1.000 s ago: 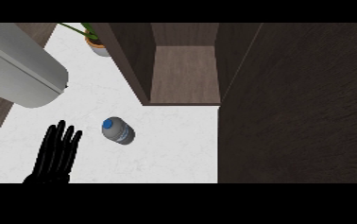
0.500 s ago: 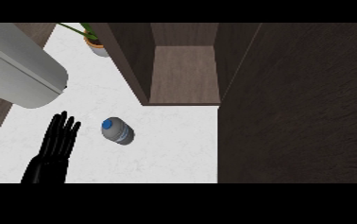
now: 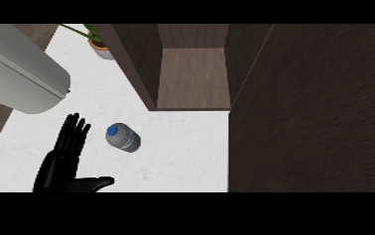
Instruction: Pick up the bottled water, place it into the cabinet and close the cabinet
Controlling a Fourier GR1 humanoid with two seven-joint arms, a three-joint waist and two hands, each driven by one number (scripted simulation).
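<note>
Clearly the dark brown wooden cabinet [image 3: 194, 75] stood open up and to the right of the hand, its pale inner shelf bare, with a tall dark panel [image 3: 300, 110], probably its door, filling the view further right. Under everything lay the white marbled surface [image 3: 183, 149]. A large grey rounded cylinder [image 3: 29, 83] sat above the hand, near its fingertips. A small potted green plant [image 3: 99, 43] stood well beyond, beside the cabinet's left wall.

The black left hand [image 3: 62, 167] was flat and open, fingers straight, thumb out to the right, holding nothing. Just right of its fingers, apart from them, was the small clear water bottle with a blue cap [image 3: 123, 137]; it stood upright, seen from above, cap towards the upper left. The right hand did not show.

Judging from this, the main risk was the bottle being knocked over: if the straight fingers nudged its rounded side before curling round it, it could fall towards the cabinet's foot. A grasp taken too near the cap might let it tip. Lifting later, the bottle could catch the cabinet's lower edge or left wall.
</note>
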